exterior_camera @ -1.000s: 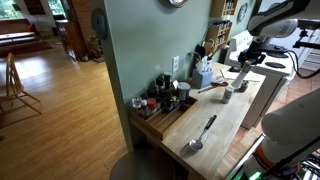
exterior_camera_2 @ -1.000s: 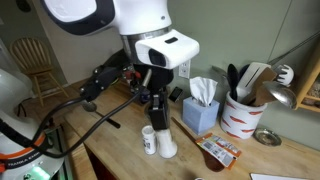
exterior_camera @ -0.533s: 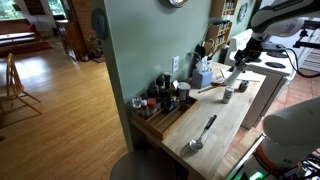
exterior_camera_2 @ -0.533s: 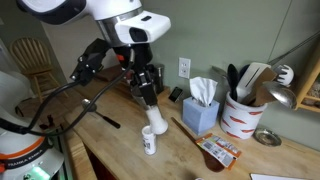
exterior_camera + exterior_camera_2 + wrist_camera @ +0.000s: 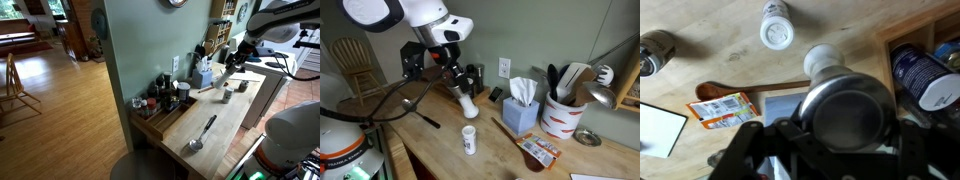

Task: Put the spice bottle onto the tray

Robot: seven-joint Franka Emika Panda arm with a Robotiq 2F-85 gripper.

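On the pale, grained wooden worktop (image 5: 495, 160) a short white shaker (image 5: 469, 139) is left standing alone. The spice bottle (image 5: 467, 101), which was already in the air a second ago, is now held clear and tilted. Its slim, smooth, whitish cylinder is clamped by the tool (image 5: 456, 88). In the wrist view the bottle is seen end-on and round, with a printed packet (image 5: 720, 108) lying flat on the wood. Farther off, the tray (image 5: 160, 122), long, shallow and of light-brown wood, is crowded with dark-lidded jars (image 5: 160, 95). The bottle is held in the air short of it.
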